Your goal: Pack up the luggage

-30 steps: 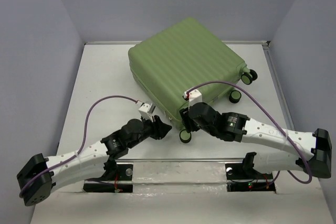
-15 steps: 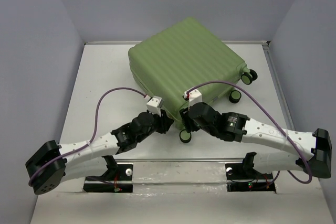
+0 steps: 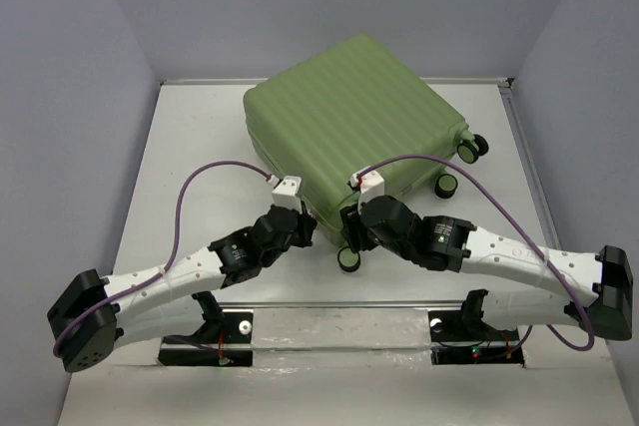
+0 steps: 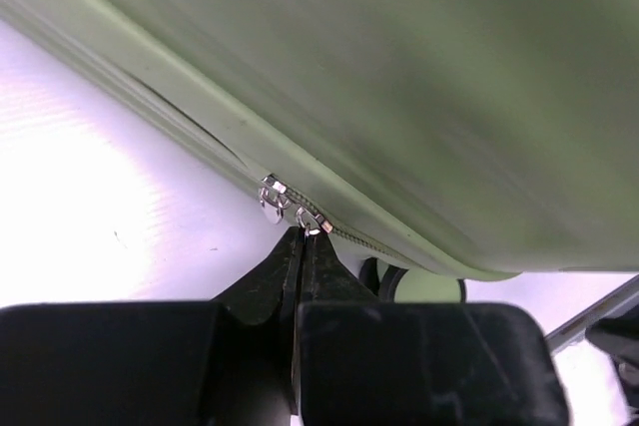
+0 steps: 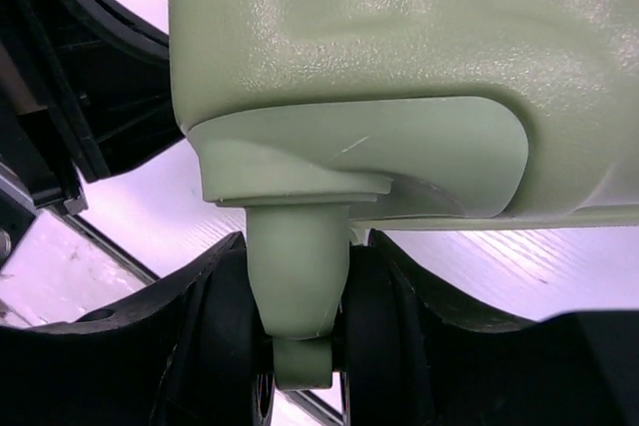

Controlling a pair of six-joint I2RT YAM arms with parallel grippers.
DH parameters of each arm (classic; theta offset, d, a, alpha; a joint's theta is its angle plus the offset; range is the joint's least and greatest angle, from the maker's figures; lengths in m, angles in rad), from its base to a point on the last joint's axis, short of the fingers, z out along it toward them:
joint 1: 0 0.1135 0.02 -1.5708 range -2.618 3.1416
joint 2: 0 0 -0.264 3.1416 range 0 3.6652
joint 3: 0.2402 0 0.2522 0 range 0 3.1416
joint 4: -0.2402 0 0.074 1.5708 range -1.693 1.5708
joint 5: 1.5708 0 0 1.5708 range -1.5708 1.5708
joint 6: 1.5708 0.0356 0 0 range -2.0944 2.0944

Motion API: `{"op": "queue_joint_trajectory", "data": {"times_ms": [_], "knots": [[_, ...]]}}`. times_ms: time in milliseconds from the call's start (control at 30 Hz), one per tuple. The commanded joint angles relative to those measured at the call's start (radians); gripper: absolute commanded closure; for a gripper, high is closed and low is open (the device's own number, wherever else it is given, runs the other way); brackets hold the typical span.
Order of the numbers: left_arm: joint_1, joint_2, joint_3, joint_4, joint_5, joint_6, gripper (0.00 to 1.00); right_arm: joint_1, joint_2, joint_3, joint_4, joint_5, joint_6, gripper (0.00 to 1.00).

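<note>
We find the luggage [image 3: 349,112] closed on the counter [image 3: 190,147], zipping perhaps left; left end effector [image 4: 300,246] pressed together at zipper pulls [image 4: 290,207]; right end effector [image 5: 300,371] clamping a wheel mount [image 5: 298,276].

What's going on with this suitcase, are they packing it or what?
The light-green suitcase lies closed on the table, with both arms at its near corner. The left gripper is shut, its tips at the zipper seam, and it seems to pinch one zipper pull. The right gripper sits at the corner caster; whether it is clamping the caster is unclear. Nothing else to pack is in view.
</note>
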Motion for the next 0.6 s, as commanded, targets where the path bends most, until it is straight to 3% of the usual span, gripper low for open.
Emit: {"op": "queue_joint_trajectory", "data": {"times_ms": [0, 167, 200, 233, 333, 467, 500, 567], "knots": [[0.174, -0.047, 0.012, -0.132, -0.260, -0.048, 0.94, 0.030, -0.005, -0.025, -0.046, -0.061, 0.029, 0.93], [0.197, -0.131, 0.006, -0.091, -0.200, -0.062, 0.91, 0.115, 0.080, -0.002, 0.000, -0.074, 0.025, 0.93], [0.197, -0.192, 0.002, -0.090, -0.171, -0.068, 0.82, 0.131, 0.100, 0.024, 0.009, -0.071, 0.025, 0.93], [0.197, -0.229, -0.004, -0.096, -0.159, -0.077, 0.60, 0.161, 0.122, 0.041, 0.016, -0.065, 0.025, 0.93], [0.197, -0.413, 0.005, -0.174, -0.122, -0.101, 0.27, 0.195, 0.205, 0.116, 0.060, -0.063, 0.012, 0.93], [0.196, -0.617, 0.081, -0.373, -0.152, -0.155, 0.15, 0.227, 0.304, 0.232, 0.176, -0.063, -0.001, 0.91], [0.196, -0.665, 0.104, -0.402, -0.155, -0.158, 0.14, 0.228, 0.326, 0.258, 0.196, -0.063, -0.001, 0.73], [0.197, -0.696, 0.173, -0.448, -0.162, -0.160, 0.14, 0.228, 0.386, 0.343, 0.247, -0.092, -0.030, 0.49]]}}
